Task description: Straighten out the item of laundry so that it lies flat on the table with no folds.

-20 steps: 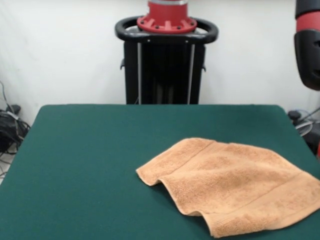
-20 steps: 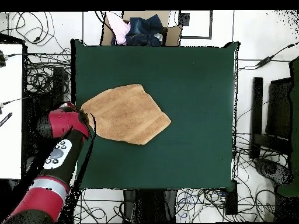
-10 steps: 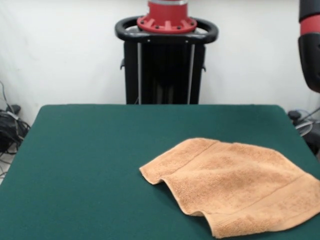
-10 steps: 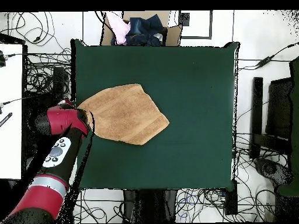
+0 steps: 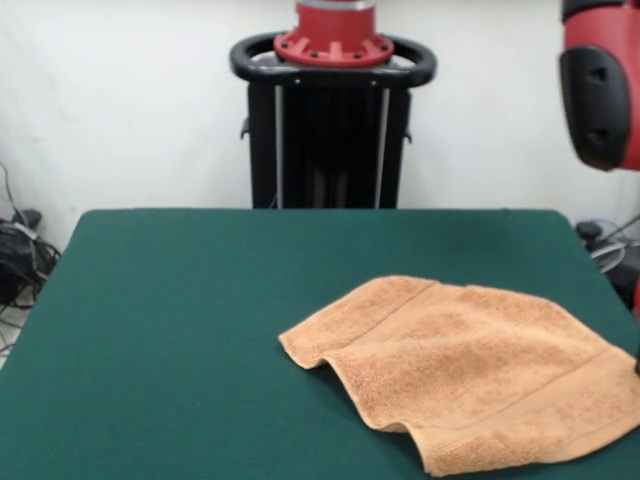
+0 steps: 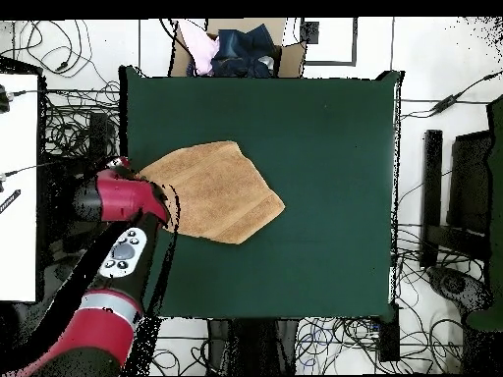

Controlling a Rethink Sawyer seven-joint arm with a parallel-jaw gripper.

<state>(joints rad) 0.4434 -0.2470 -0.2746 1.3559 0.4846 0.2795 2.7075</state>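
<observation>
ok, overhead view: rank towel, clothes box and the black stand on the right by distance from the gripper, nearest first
1. Towel: right beside the gripper, on the table's left side.
2. Clothes box: beyond the table's top edge.
3. Black stand: off the table's right edge.
</observation>
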